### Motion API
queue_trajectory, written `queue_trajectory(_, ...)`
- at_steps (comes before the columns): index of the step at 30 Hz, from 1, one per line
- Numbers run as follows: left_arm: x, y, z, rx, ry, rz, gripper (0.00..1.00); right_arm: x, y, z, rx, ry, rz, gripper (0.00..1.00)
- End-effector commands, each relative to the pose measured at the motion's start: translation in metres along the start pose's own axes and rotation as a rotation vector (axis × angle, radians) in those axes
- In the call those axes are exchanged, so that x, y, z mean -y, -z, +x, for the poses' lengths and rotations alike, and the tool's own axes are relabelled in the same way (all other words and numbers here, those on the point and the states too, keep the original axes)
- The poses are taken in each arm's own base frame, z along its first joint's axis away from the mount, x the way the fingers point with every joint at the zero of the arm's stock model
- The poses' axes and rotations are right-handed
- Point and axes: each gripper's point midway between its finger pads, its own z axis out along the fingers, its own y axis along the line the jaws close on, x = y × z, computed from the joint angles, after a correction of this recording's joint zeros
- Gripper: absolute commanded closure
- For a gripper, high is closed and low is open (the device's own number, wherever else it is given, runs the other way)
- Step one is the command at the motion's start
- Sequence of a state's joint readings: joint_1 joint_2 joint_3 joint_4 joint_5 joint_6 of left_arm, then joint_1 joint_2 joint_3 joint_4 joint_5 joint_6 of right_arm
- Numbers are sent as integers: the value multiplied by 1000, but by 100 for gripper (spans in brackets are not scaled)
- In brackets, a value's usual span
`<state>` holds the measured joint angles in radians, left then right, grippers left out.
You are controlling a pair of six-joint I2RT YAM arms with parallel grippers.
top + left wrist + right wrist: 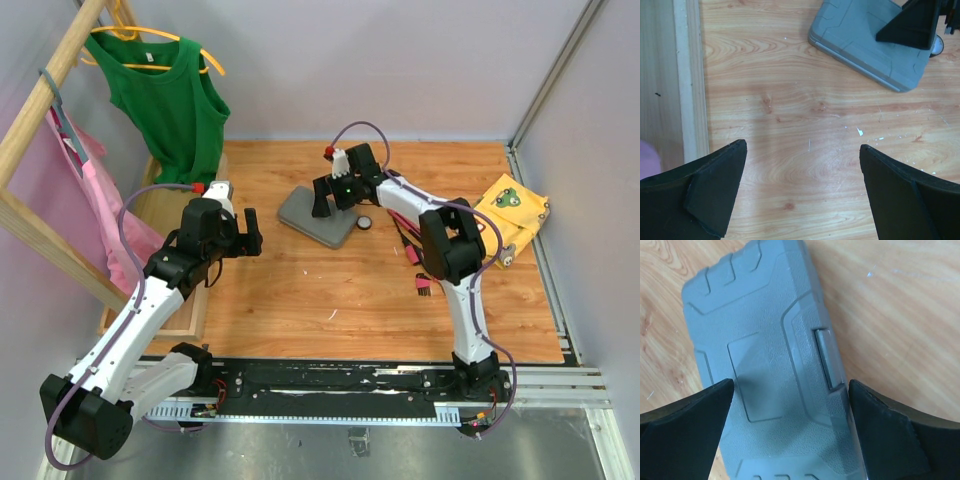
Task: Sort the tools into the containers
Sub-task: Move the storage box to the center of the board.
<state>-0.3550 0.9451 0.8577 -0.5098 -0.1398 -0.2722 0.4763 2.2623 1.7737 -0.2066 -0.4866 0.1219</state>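
Observation:
The grey tool case (316,218) lies closed on the wooden table, and its lid and latch (829,360) fill the right wrist view. My right gripper (333,203) is open just above the case (770,340), with one finger at the latch edge. My left gripper (248,235) is open and empty over bare wood left of the case (865,45). A round black-white disc (365,222) lies right of the case. Pink-red handled tools (410,248) lie partly hidden under my right arm, with another small one (422,286) nearer.
A yellow patterned cloth (512,210) lies at the far right. A wooden clothes rack (40,120) with a green tank top (165,95) and a pink garment (95,200) stands at the left; its base board (670,80) is beside my left gripper.

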Motion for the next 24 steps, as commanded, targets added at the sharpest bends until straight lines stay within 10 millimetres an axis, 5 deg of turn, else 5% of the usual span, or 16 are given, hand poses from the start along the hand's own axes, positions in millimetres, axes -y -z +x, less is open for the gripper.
queue_trajectory(1,1,0,-6,29,-3,9,2,-20,9,1,21,43,14,1)
queue_trajectory(15,-1,-1,-5,24,-2,-1,2,-95,10,55,-52,42,-16,0)
queue_trajectory(20,-1,-1,-6,27,0,-7,2,-131,15,59,-48,90,-53,0)
queue_trajectory(24,-3,-1,-6,29,1,-17,2,-139,35,53,-10,100,-29,0)
